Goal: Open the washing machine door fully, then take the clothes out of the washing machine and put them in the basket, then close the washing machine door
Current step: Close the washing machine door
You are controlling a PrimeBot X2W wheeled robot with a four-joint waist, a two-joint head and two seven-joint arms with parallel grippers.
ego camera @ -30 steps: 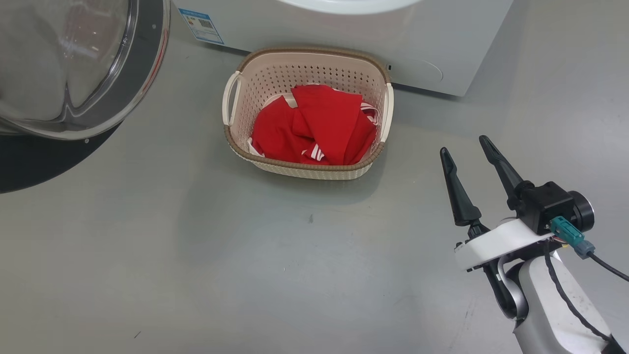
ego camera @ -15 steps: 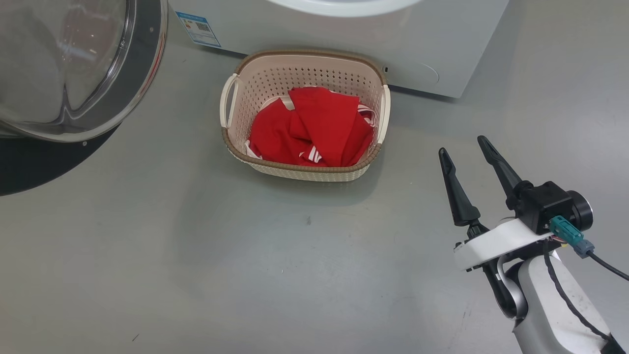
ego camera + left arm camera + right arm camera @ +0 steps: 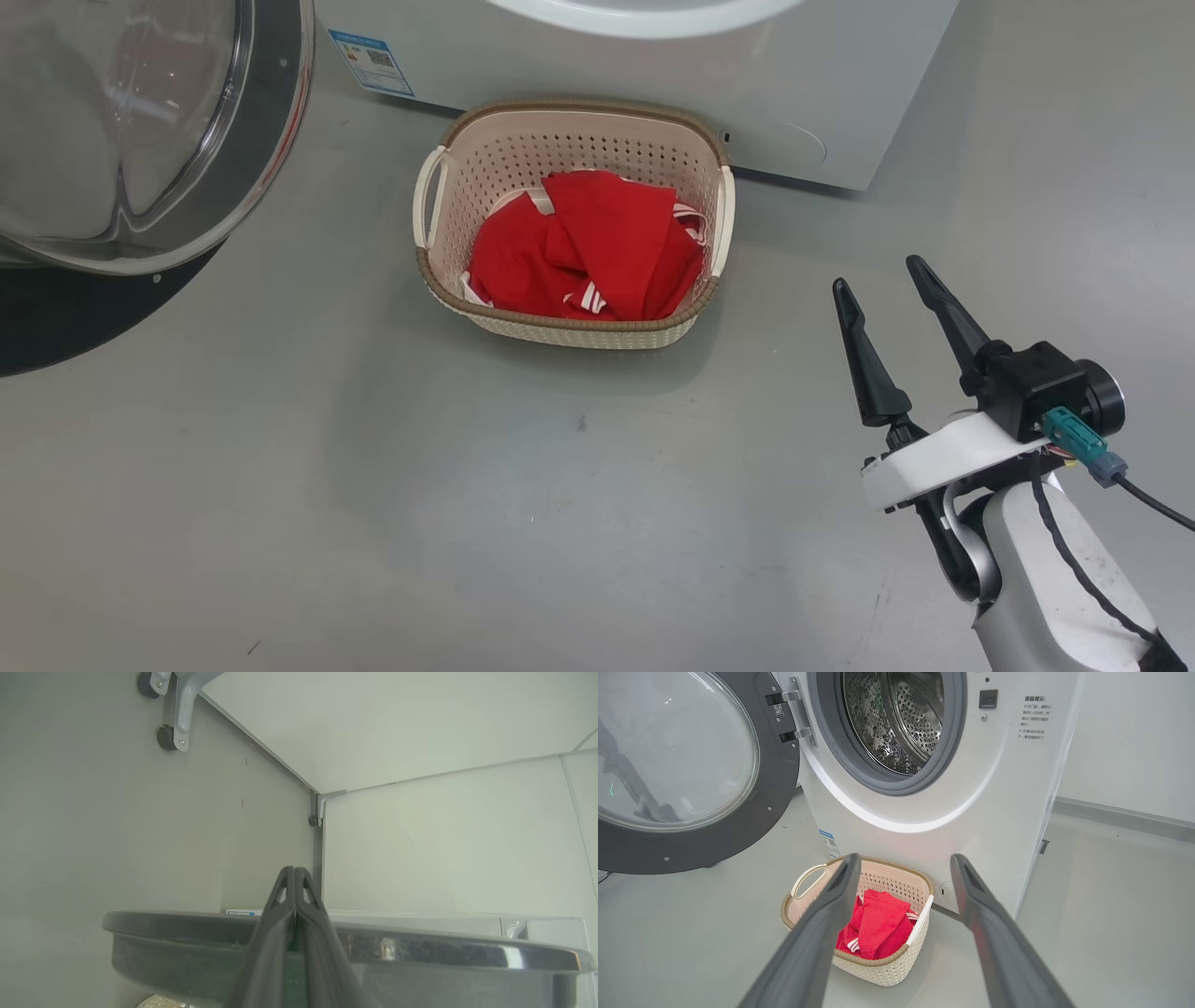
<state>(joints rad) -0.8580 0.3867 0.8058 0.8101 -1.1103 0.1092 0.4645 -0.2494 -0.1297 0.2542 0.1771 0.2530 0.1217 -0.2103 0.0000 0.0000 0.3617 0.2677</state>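
Observation:
The washing machine door (image 3: pixel 271 177) stands wide open at the upper left, glass bowl facing me. The washing machine (image 3: pixel 994 788) shows its bare steel drum (image 3: pixel 901 718). The basket (image 3: pixel 560 325) sits on the floor against the machine's front, with the red clothes (image 3: pixel 588 252) piled inside. My right gripper (image 3: pixel 878 274) hovers open and empty to the basket's right, and its fingers frame the basket (image 3: pixel 878 966) in the right wrist view. My left gripper (image 3: pixel 294 871) is shut on nothing, its fingers lying across the door's black rim (image 3: pixel 420 947) on the outer side.
Grey floor spreads in front of the basket and to the right of the machine. A pale wall panel with small caster feet (image 3: pixel 166 737) stands beyond the door in the left wrist view. A blue sticker (image 3: pixel 371 62) marks the machine's lower left front.
The whole head picture has shifted slightly, so the camera moved. Door, basket and clothes keep their places relative to each other. The right gripper stays open.

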